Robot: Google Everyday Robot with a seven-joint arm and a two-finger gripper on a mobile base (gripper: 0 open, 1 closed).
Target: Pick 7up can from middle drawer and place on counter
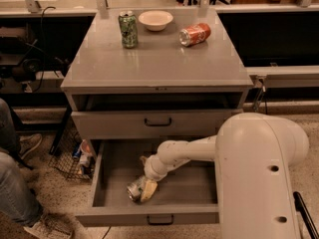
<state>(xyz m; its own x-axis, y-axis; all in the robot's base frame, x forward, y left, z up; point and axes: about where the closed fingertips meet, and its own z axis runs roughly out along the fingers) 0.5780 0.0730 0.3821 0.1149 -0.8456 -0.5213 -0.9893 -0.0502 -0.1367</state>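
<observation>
There were three cans in all. Two of them were up on the table (154, 66): one dark green can (128, 29) stood straight up near the back left, and one orange-red can (195, 34) lay on its side near the back right. One white bowl (155, 20) sat between them, a bit further back, and it looked to have nothing in it. The third can was the 7up can (133, 190), and it lay on its side down in the middle drawer (199, 185), near the front and a little to the left. It was the only thing seen in that drawer. Two drawer fronts could be seen. The middle drawer was pulled far out, and the drawer above it (114, 125) was partly open. Each one had one small dark handle. The robot had one white arm (192, 151), and it reached down from the right into the open drawer. The hand (145, 189) was low inside the drawer, right at the 7up can and touching its right side. The hand was open and was not squeezing the can. On the floor to the left of the drawers was one wire basket (67, 158) with some small things in it, too dim to name. A person's leg (15, 198) and two shoes showed at the left edge.
</observation>
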